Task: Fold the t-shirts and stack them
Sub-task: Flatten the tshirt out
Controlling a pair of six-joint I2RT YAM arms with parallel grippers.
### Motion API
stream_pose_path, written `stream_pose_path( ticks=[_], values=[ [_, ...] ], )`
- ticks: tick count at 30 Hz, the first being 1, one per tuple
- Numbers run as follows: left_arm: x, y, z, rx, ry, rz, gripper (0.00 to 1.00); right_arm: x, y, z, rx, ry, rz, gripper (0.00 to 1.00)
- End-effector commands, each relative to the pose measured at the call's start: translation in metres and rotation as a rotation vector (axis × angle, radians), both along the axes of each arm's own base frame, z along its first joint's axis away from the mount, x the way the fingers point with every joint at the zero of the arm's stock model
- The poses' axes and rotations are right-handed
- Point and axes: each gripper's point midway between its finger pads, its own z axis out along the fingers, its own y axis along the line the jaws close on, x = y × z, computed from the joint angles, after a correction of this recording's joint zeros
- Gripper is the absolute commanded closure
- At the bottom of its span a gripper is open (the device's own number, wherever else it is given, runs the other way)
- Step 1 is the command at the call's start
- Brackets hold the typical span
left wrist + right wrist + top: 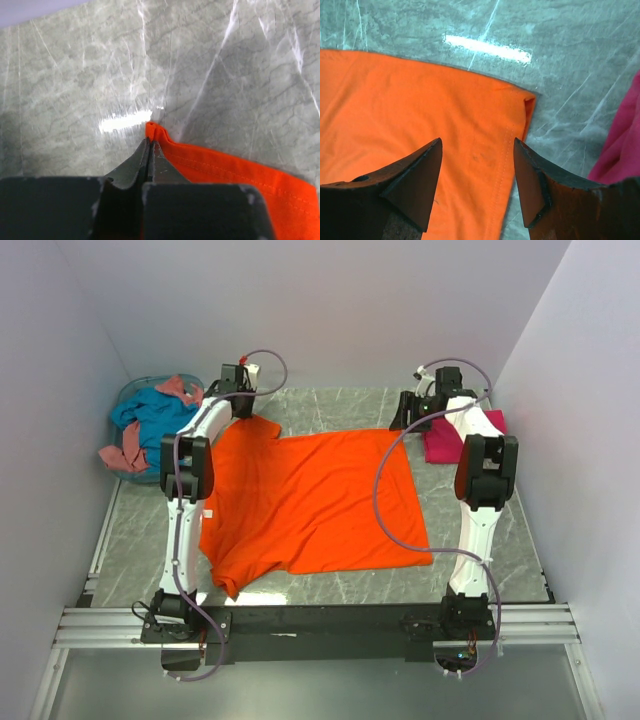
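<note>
A bright orange t-shirt (320, 500) lies spread flat across the middle of the marble table. My left gripper (243, 400) sits at its far left sleeve, and the left wrist view shows it (151, 142) shut on the hemmed edge of the orange cloth (235, 172). My right gripper (408, 417) hovers over the shirt's far right corner; in the right wrist view it (477, 142) stands open above the orange fabric (420, 115), nothing between its fingers. A magenta-pink t-shirt (445, 440) lies folded just right of it, also visible as pink cloth (620, 150).
A pale blue round basket (135, 400) at the far left holds a teal-blue shirt (150, 420) and a salmon-pink one (125, 455) hanging over its rim. White walls close in on both sides. The metal rail (320, 625) runs along the near edge.
</note>
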Motion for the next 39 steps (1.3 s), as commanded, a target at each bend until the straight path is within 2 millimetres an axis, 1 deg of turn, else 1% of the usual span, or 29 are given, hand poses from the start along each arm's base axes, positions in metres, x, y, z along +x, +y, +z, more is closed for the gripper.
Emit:
stream_pose_path(
  ticks=[1, 2, 3, 4, 5, 6, 7, 8, 9, 10, 11, 12, 14, 18, 21, 23, 25, 26, 28, 31, 34, 37, 39],
  values=[
    [-0.001, 0.006, 0.041, -0.004, -0.07, 0.031, 1.0, 0.012, -0.002, 0.034, -0.012, -0.073, 0.0, 0.34],
    [-0.001, 0.006, 0.043, -0.015, -0.087, 0.036, 1.0, 0.017, -0.003, 0.032, -0.015, -0.072, -0.004, 0.34],
    [-0.002, 0.006, 0.051, -0.023, -0.101, 0.037, 1.0, 0.018, -0.004, 0.03, -0.017, -0.063, -0.01, 0.34],
    [-0.003, 0.006, 0.065, -0.029, -0.127, 0.038, 1.0, 0.022, -0.007, 0.027, -0.027, -0.055, -0.031, 0.34],
    [-0.005, 0.004, 0.064, -0.047, -0.121, 0.031, 1.0, 0.029, -0.008, 0.024, -0.036, -0.06, -0.037, 0.34],
    [-0.007, 0.004, 0.071, -0.055, -0.131, 0.03, 1.0, 0.03, -0.01, 0.021, -0.043, -0.053, -0.042, 0.34],
    [-0.008, 0.004, 0.073, -0.059, -0.132, 0.029, 1.0, 0.036, -0.012, 0.025, -0.038, -0.049, -0.082, 0.34],
    [-0.011, 0.003, 0.069, -0.069, -0.121, 0.024, 1.0, 0.038, -0.013, 0.017, -0.04, -0.035, -0.092, 0.34],
    [-0.012, 0.004, 0.073, -0.075, -0.129, 0.024, 1.0, 0.038, -0.013, 0.015, -0.042, -0.022, -0.098, 0.35],
    [-0.013, 0.004, 0.073, -0.079, -0.129, 0.022, 1.0, 0.039, -0.014, 0.012, -0.047, -0.014, -0.105, 0.35],
    [-0.017, 0.005, 0.067, -0.083, -0.116, 0.026, 1.0, 0.043, -0.016, 0.01, -0.055, -0.012, -0.114, 0.36],
    [-0.017, 0.004, 0.071, -0.092, -0.126, 0.02, 1.0, 0.041, -0.016, 0.006, -0.062, 0.001, -0.114, 0.37],
    [-0.019, 0.006, 0.068, -0.098, -0.118, 0.021, 1.0, 0.039, -0.019, 0.0, -0.078, 0.02, -0.118, 0.39],
    [-0.02, 0.003, 0.07, -0.121, -0.119, 0.011, 1.0, 0.032, -0.019, -0.012, -0.094, 0.053, -0.101, 0.42],
    [-0.02, 0.002, 0.073, -0.134, -0.124, 0.009, 1.0, 0.03, -0.021, -0.02, -0.104, 0.072, -0.101, 0.44],
    [-0.019, 0.0, 0.075, -0.141, -0.129, -0.002, 1.0, 0.03, -0.021, -0.025, -0.108, 0.077, -0.096, 0.47],
    [-0.02, -0.001, 0.075, -0.145, -0.127, -0.007, 1.0, 0.033, -0.02, -0.023, -0.103, 0.071, -0.093, 0.48],
    [-0.02, -0.001, 0.076, -0.146, -0.128, -0.008, 1.0, 0.033, -0.019, -0.028, -0.098, 0.08, -0.09, 0.49],
    [-0.021, -0.001, 0.075, -0.147, -0.123, -0.007, 1.0, 0.033, -0.016, -0.028, -0.081, 0.088, -0.075, 0.51],
    [-0.022, -0.001, 0.075, -0.148, -0.122, -0.008, 1.0, 0.031, -0.014, -0.04, -0.077, 0.112, -0.068, 0.53],
    [-0.021, -0.001, 0.076, -0.153, -0.127, -0.013, 1.0, 0.032, -0.014, -0.042, -0.078, 0.112, -0.067, 0.55],
    [-0.02, -0.001, 0.077, -0.157, -0.131, -0.015, 1.0, 0.032, -0.01, -0.043, -0.069, 0.118, -0.058, 0.59],
    [-0.02, 0.0, 0.078, -0.158, -0.134, -0.015, 1.0, 0.031, -0.008, -0.043, -0.06, 0.123, -0.053, 0.63]
  ],
)
